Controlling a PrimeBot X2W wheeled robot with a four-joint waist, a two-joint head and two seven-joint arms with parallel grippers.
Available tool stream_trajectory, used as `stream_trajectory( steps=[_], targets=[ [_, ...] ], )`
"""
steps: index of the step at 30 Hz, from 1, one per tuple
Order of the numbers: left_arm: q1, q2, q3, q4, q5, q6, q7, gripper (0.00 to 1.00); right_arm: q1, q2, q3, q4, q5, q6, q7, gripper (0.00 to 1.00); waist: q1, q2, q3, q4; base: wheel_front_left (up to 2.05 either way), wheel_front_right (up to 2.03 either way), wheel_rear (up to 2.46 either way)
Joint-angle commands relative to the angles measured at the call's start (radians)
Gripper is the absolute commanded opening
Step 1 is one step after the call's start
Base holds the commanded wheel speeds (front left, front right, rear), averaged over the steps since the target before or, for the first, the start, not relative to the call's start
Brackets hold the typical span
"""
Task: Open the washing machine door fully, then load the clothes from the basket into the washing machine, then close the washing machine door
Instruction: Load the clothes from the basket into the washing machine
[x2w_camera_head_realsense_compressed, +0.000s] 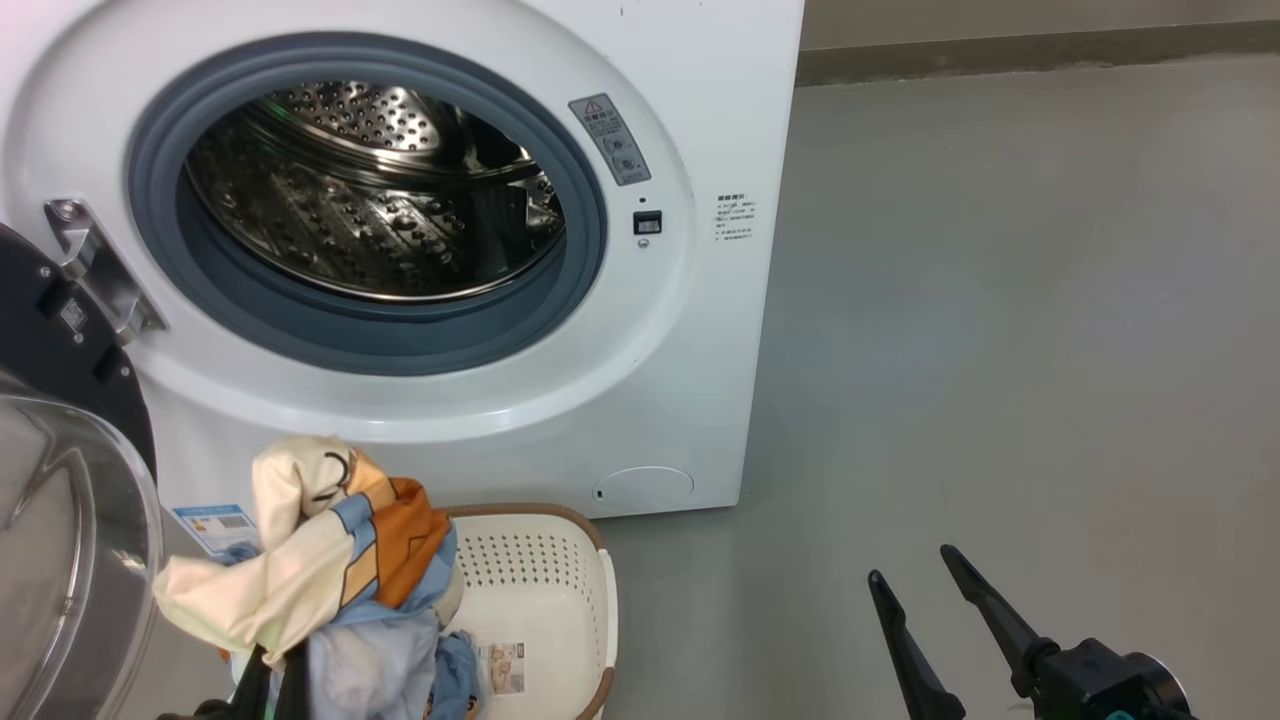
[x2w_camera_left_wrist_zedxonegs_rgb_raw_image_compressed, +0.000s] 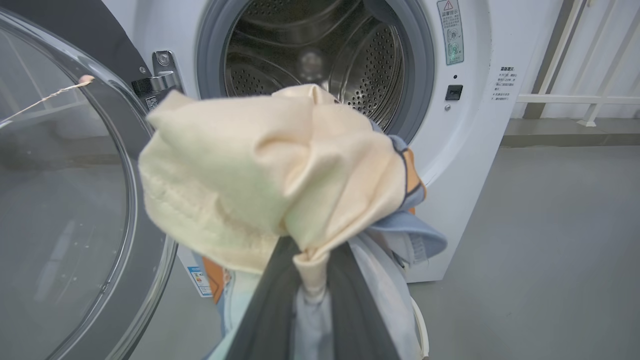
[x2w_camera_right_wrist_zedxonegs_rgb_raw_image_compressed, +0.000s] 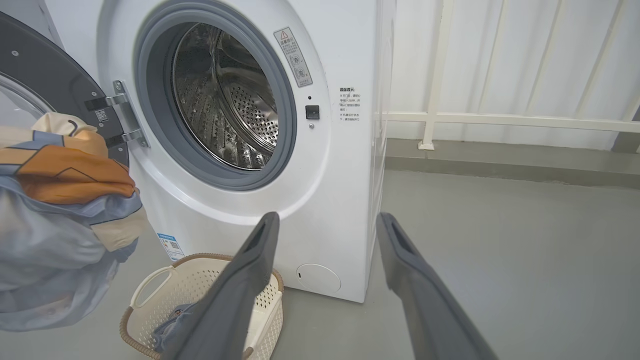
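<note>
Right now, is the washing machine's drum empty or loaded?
Empty: the drum shows bare steel walls, and the clothes hang outside, pinched by the left fingers.

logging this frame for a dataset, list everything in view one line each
washing machine: one, white with steel drum, facing the robot
washing machine door: one, black with clear glass, swung open at left
clothes: one bundle, cream, orange, pale blue, held up near the open door
blue garment: one, blue, in the basket
basket: one, cream with brown rim, on floor before machine
floor: one, grey, underneath
railing: one, white, beyond the machine
left fingers: two, dark, shut on the clothes
right fingers: two, dark, open over the floor
</note>
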Motion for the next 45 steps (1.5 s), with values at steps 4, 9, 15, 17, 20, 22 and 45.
stream_trajectory(
  steps=[4,9,15,17,20,22,45],
  targets=[
    [-0.033,0.009,0.031,-0.025,-0.010,0.012,-0.013,0.00,-0.023,-0.001,0.012,-0.044,-0.021,0.002,0.005,1.00,0.0000,0.0000,0.015,-0.006,0.00,0.00,0.00],
    [-0.057,0.006,0.025,-0.003,-0.016,0.010,-0.028,0.00,-0.033,-0.004,0.008,-0.061,-0.028,0.002,0.013,1.00,0.0000,0.0000,0.041,-0.018,0.00,0.00,0.00],
    [-0.114,0.000,0.018,0.044,-0.031,0.001,-0.047,0.00,-0.053,-0.009,-0.001,-0.086,-0.031,0.002,0.018,1.00,0.0000,0.0000,0.101,-0.030,0.00,0.00,0.00],
    [-0.149,-0.002,0.011,0.066,-0.032,-0.006,-0.054,0.00,-0.063,-0.010,-0.004,-0.094,-0.031,0.002,0.018,1.00,0.0000,0.0000,0.132,-0.031,0.00,0.00,0.00],
    [-0.214,-0.006,-0.004,0.108,-0.033,-0.018,-0.061,0.00,-0.087,-0.011,0.000,-0.103,-0.032,0.002,0.016,1.00,0.0000,0.0000,0.186,-0.032,0.00,0.00,0.00],
    [-0.268,-0.005,-0.009,0.146,-0.036,-0.031,-0.065,0.00,-0.105,-0.011,0.004,-0.109,-0.032,0.002,0.013,1.00,0.0000,0.0000,0.227,-0.034,0.00,0.00,0.00],
    [-1.055,0.098,0.024,0.599,-0.158,-0.136,0.152,0.00,-0.344,-0.001,0.045,-0.066,-0.043,0.002,-0.069,1.00,0.0000,0.0000,0.634,-0.128,0.00,0.00,0.00]
  ],
)
